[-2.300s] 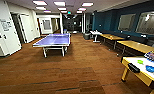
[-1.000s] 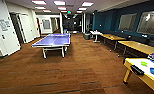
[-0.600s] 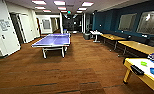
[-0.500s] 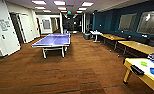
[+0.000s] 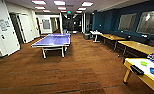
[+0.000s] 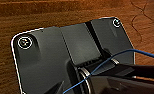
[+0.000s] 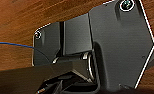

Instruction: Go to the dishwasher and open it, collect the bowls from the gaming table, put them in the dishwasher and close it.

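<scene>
Left wrist: dark base plate (image 6: 55, 57) faces down over wood floor (image 6: 43, 15), round fittings at corners, jointed bar (image 6: 133, 72) alongside, blue cable (image 6: 123, 53) crossing plate. Right wrist: same dark plate (image 7: 118, 42) over floor, jointed bar (image 7: 38, 75) beside it, blue cable (image 7: 15, 45) running off. Pincer fingers not discernible on either arm.
</scene>
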